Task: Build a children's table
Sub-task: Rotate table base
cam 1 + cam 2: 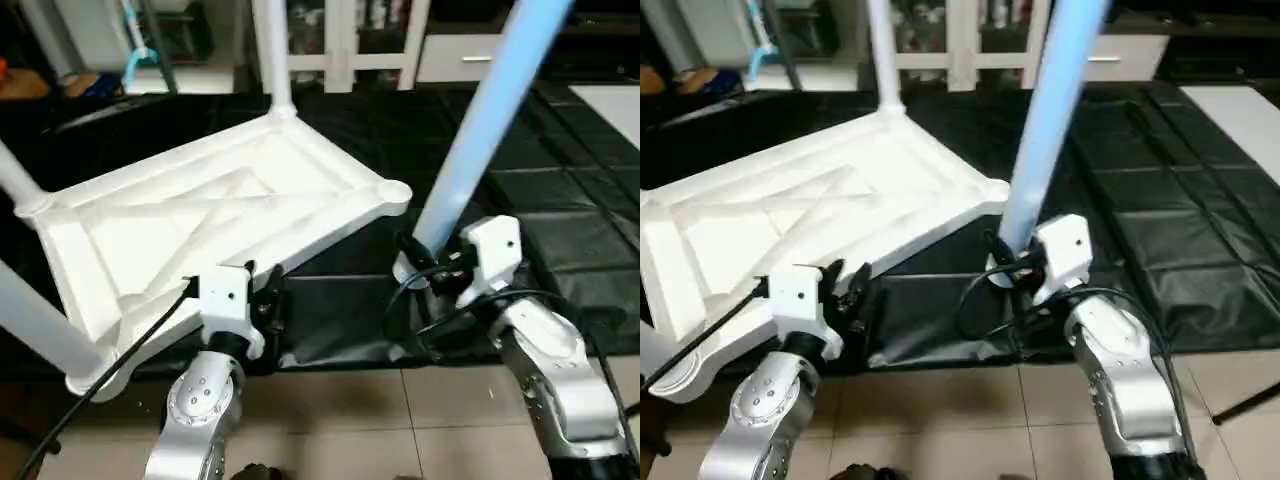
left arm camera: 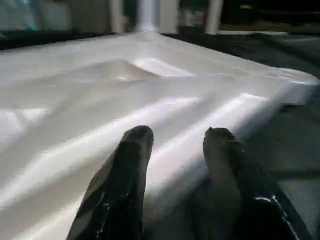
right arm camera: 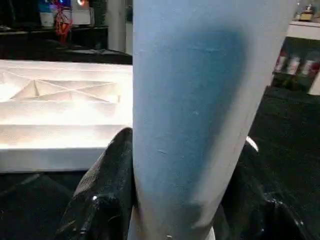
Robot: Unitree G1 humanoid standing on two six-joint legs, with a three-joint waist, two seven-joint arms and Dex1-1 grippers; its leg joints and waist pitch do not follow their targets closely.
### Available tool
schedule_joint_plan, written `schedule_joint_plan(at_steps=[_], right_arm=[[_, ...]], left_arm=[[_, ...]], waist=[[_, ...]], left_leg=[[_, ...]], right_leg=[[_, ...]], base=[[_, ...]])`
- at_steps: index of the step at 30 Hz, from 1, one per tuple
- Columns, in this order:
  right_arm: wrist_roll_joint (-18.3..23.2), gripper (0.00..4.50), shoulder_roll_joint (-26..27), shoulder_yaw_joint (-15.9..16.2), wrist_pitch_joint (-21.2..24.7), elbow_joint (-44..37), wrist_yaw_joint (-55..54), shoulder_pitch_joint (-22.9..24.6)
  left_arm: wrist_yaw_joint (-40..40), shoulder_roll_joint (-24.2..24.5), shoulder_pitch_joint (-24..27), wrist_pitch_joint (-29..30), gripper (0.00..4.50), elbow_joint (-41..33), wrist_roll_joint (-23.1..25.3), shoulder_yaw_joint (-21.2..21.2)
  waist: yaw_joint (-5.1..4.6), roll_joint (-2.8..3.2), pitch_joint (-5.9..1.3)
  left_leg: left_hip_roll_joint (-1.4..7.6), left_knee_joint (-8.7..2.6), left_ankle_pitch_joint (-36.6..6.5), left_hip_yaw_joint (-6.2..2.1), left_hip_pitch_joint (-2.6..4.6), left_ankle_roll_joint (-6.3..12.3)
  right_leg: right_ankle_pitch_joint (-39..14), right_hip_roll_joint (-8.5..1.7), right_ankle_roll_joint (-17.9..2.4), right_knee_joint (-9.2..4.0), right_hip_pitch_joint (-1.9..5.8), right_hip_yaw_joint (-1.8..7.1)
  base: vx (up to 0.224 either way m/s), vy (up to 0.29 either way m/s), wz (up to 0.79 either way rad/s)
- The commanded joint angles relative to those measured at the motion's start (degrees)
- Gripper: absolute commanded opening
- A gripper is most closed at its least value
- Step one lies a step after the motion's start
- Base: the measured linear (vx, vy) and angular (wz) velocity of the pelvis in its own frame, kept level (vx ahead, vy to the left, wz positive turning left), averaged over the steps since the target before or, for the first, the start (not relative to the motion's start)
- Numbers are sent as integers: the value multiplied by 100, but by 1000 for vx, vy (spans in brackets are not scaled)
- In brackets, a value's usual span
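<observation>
White plastic makes up the tabletop point(image 1: 225, 215), which lies upside down with its X-ribbed underside facing up, resting partly on a black mat point(image 1: 560, 230) and partly over a pale tiled floor point(image 1: 400, 410). Three legs stand in its corner sockets: one leg point(image 1: 272, 55) rises from the far corner, another leg point(image 1: 15, 175) from the corner on the robot's left, and a third leg point(image 1: 35, 325) from the near-left corner. The corner socket point(image 1: 392, 193) on the right end of the tabletop is unfilled. Just to the right of that socket, the right gripper point(image 1: 425, 262) holds the fourth leg point(image 1: 490, 110), its fingers point(image 3: 100, 200) clamped on either side of the tube near its lower end; this leg tilts up and away, and its lower end is near the tabletop's right edge but apart from the socket. The left gripper point(image 1: 262, 300) sits at the tabletop's near long edge, roughly midway along it; in the left wrist view its fingers point(image 2: 122, 185) are parted to a moderate gap, one finger lying over the white rim and the other just beside it over the dark mat, gripping nothing. White cabinets point(image 1: 350, 40) stand beyond the tabletop's far corner.
</observation>
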Motion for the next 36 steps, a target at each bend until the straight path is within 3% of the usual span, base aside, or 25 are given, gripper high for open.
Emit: schedule_joint_plan(at_steps=[1,3,5,6,7,8,9,11,13,17,19,21,22,24,25,26,27,28,29,30,31,32,34,35,36], right_arm=[[-42,187,27,-49,-108,194,-61,-194],[-64,187,73,-98,-132,326,-148,-290],[-11,187,110,-154,-51,355,-209,-298],[20,187,116,-159,-29,348,-220,-282],[-1,187,92,-111,29,311,-219,-224],[-24,187,73,-73,67,288,-219,-186],[-129,187,31,5,103,245,-229,-101],[-220,187,1,90,120,72,-217,133],[-199,187,31,94,127,-120,-228,331],[-82,187,147,46,132,-272,-329,547],[-51,187,175,47,155,-291,-382,577],[-54,187,158,73,177,-341,-383,578],[-59,187,151,76,191,-372,-356,574],[-79,187,134,72,169,-348,-309,555],[-102,187,121,66,140,-313,-286,545],[-87,187,107,25,159,-307,-266,518],[-58,187,109,6,186,-321,-257,486],[-27,187,120,3,191,-316,-251,458],[5,187,140,13,173,-283,-241,422],[-3,187,139,19,166,-270,-243,413],[-24,187,117,48,161,-245,-245,376],[-26,187,100,55,175,-259,-245,368],[18,187,74,47,205,-315,-207,378],[24,187,30,41,223,-337,-156,399],[-15,187,6,55,208,-302,-136,407]], left_arm=[[81,14,-252,66,200,-7,116,34],[60,11,-376,192,200,-42,93,91],[84,10,-440,259,200,-90,93,146],[101,14,-441,259,200,-99,95,155],[105,15,-414,272,200,-102,66,172],[107,15,-395,281,200,-103,44,184],[162,-3,-371,352,200,-98,41,201],[128,-71,-356,335,200,-105,-142,254],[-25,-7,-383,364,200,-126,-198,222],[-103,21,-284,415,200,-220,-231,272],[-155,24,-228,390,200,-239,-260,252],[-161,-10,-204,381,200,-277,-302,220],[-160,-33,-202,376,200,-304,-345,197],[-154,-52,-196,356,200,-304,-364,158],[-150,-58,-182,337,200,-290,-359,134],[-149,-73,-139,365,200,-340,-337,101],[-152,-81,-119,370,200,-379,-339,96],[-164,-87,-102,359,200,-392,-356,109],[-176,-92,-59,319,200,-382,-378,140],[-165,-92,-45,311,200,-372,-369,147],[-98,-107,27,301,200,-344,-334,178],[-68,-117,49,312,200,-347,-324,181],[-77,-132,63,333,200,-379,-350,153],[-131,-117,93,340,200,-431,-370,83],[-119,-113,118,313,200,-403,-355,79]], waist=[[-75,127,-418],[-82,186,-397],[-85,104,-418],[-56,-85,-410],[-19,-145,-411],[228,-351,-452],[264,-247,-340],[281,-158,-361],[252,49,-433],[244,97,-355],[219,192,-289],[99,165,-83],[10,165,-67],[-26,274,-9],[11,350,-94],[31,183,-76],[-87,-64,-36],[-73,-59,-123],[151,-203,-262],[212,-205,-244],[197,-153,-205],[203,-122,-303],[134,123,-369],[-59,280,-345],[-310,370,-497]], left_leg=[[1019,-789,-1116,-669,478,49],[1222,-947,-1267,-774,507,261],[1177,-944,-1460,-711,493,743],[817,-721,-1552,-415,323,1260],[327,-399,-1547,-109,145,1299],[-226,468,-974,158,-35,1125],[-93,328,-197,9,-159,791],[97,-14,-371,-123,-37,594],[465,-298,-705,-282,168,741],[535,-393,-1386,-220,229,619],[537,-464,-2426,-206,376,244],[439,-459,-4116,-220,756,-220],[443,-515,-4633,-283,846,-293],[601,-839,-5435,-342,794,-379],[791,-1242,-5915,-362,644,-344],[820,-1343,-6088,-297,682,-208],[592,-1006,-5594,-208,860,-125],[319,-619,-4831,-125,760,-147],[-35,345,-1890,9,214,509],[-8,549,-1191,-76,28,759],[-5,618,-620,-193,-235,804],[-49,406,-184,-166,-261,829],[98,-124,357,-124,136,962],[439,-406,-95,-496,554,1261],[950,-530,-819,-1059,1247,2214]], right_leg=[[143,13,-997,-16,-35,33],[-183,44,-927,234,-179,7],[-44,-17,-1025,266,-217,75],[423,-221,-1616,-114,-142,224],[592,-300,-2066,-444,-25,298],[34,-648,-1968,-750,280,527],[-207,-716,-1260,-656,273,523],[-532,-572,-397,-597,258,458],[-535,-348,-371,-555,149,291],[-1167,-364,-830,-629,70,266],[-2495,-353,-718,-701,70,228],[-4227,-246,-241,-962,-97,13],[-4115,-144,-126,-953,-17,-136],[-3492,8,-151,-613,155,-249],[-1910,36,-319,271,516,-205],[-1204,29,-274,417,490,-128],[-2103,-136,-326,-127,296,115],[-3338,-384,-429,-587,380,282],[-4797,-927,-312,-1062,850,843],[-4751,-1045,-426,-1085,947,989],[-4189,-881,-705,-1012,1025,853],[-3066,-498,-979,-903,1106,608],[-1963,-70,-963,-838,925,149],[-1447,246,-627,-490,646,-99],[-1340,214,-440,292,28,-78]], base=[[0,0,0],[-2,-85,1],[-15,-134,1],[-23,-185,1],[-23,-185,1],[-21,-177,2],[-28,-151,0],[-28,-127,-1],[-39,-71,-1],[0,0,0],[0,0,0],[-13,27,-3],[-26,55,-5],[9,65,-14],[15,62,-17],[0,0,0],[63,-57,-8],[63,-57,-8],[116,-68,-11],[153,-27,1],[153,-27,1],[139,3,5],[161,43,15],[181,75,8],[202,49,-3]])
